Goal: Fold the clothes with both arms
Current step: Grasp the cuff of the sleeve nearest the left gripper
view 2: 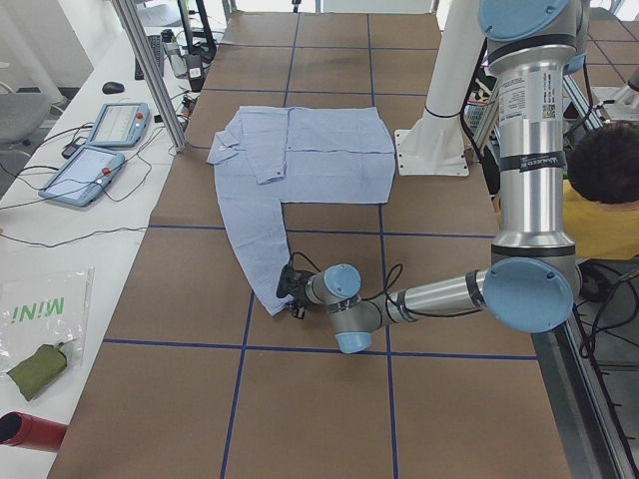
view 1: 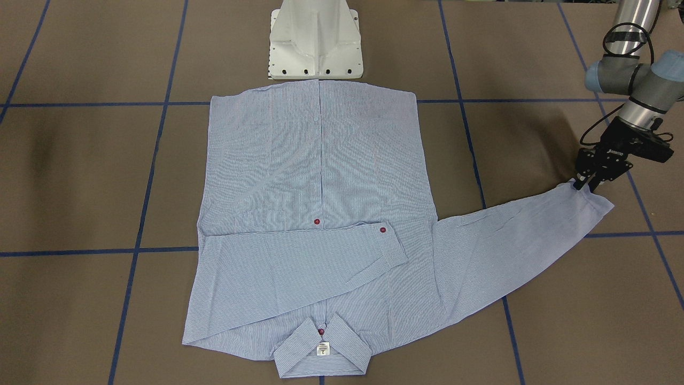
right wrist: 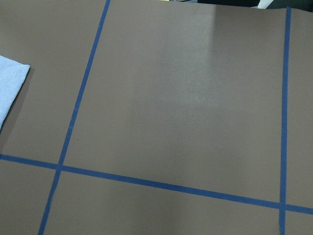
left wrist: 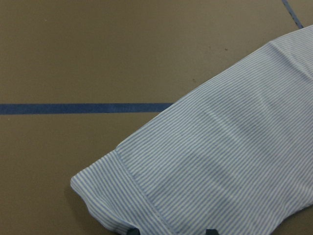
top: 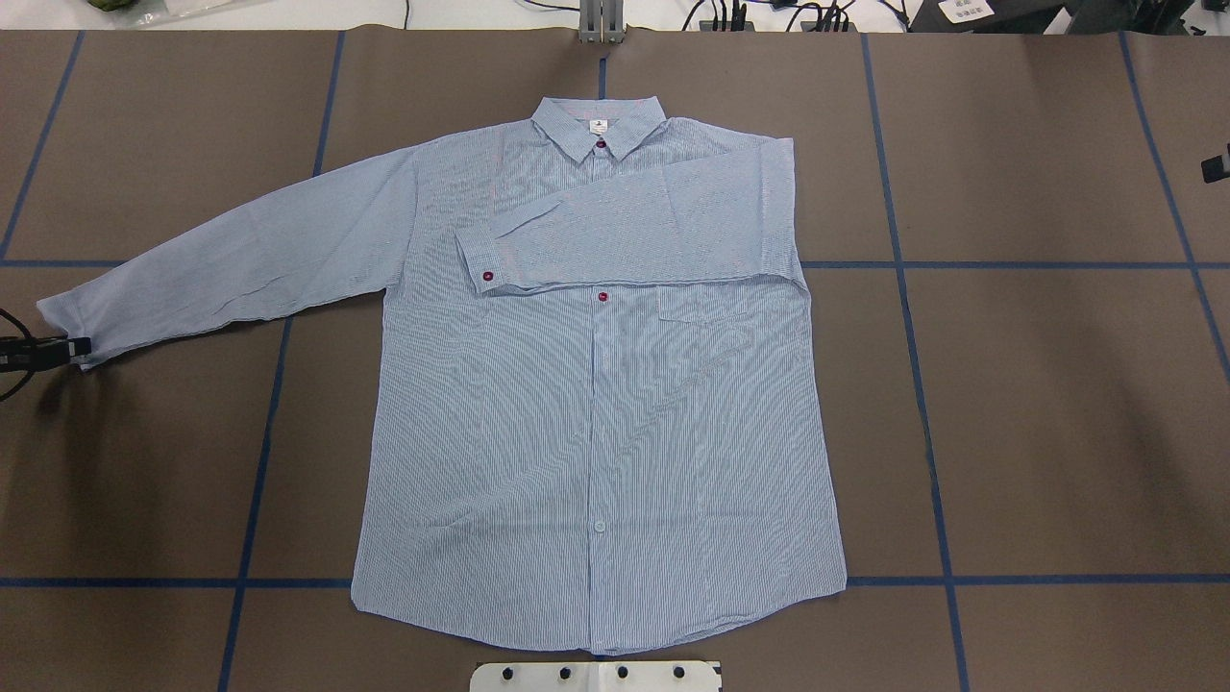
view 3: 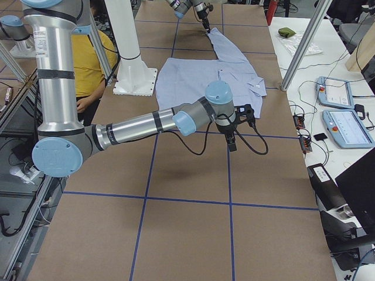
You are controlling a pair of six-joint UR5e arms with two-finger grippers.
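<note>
The light blue striped shirt [top: 596, 432] lies flat and face up on the brown table, its collar [top: 599, 125] on the far side from the robot. One sleeve is folded across the chest, its cuff [top: 478, 258] showing a red button. The other sleeve [view 1: 513, 240] stretches out sideways. My left gripper [view 1: 586, 186] is low at that sleeve's cuff [left wrist: 122, 196]. Its fingertips [left wrist: 134, 231] stand apart on either side of the cuff edge, and it is closing. My right gripper [view 3: 232, 143] hangs above bare table off the shirt's other side. I cannot tell its state.
The white pedestal base [view 1: 316, 40] stands at the shirt's hem. Blue tape lines [right wrist: 146, 183] grid the table. Two pendants [view 2: 95, 165] and cables lie beyond the far edge. A person in yellow [view 3: 96, 64] sits behind the robot. Metal posts [view 3: 304, 41] stand at the table's edge.
</note>
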